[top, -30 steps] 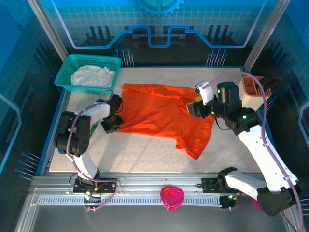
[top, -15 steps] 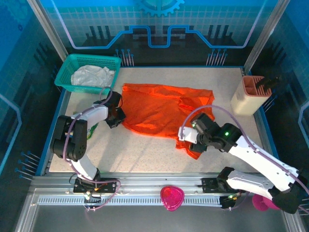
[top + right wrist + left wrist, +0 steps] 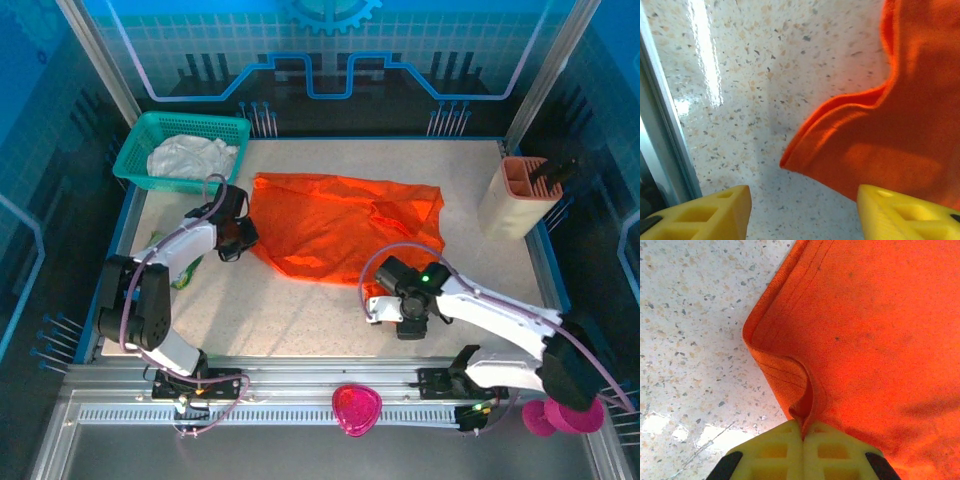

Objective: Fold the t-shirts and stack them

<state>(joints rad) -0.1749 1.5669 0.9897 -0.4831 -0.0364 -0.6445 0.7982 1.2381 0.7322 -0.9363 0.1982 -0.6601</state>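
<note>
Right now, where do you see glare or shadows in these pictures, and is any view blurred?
Right wrist view: a bright glare streak runs down the table at upper left; the orange t-shirt is shaded below its edge. Left wrist view: a white glare patch on the table at lower left, a dark shadow band across the t-shirt's lower right. Top external view: blue-tinted surroundings, no blur.

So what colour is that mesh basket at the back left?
Teal; the basket holds a crumpled white t-shirt. The overhead view shows it best.
</note>
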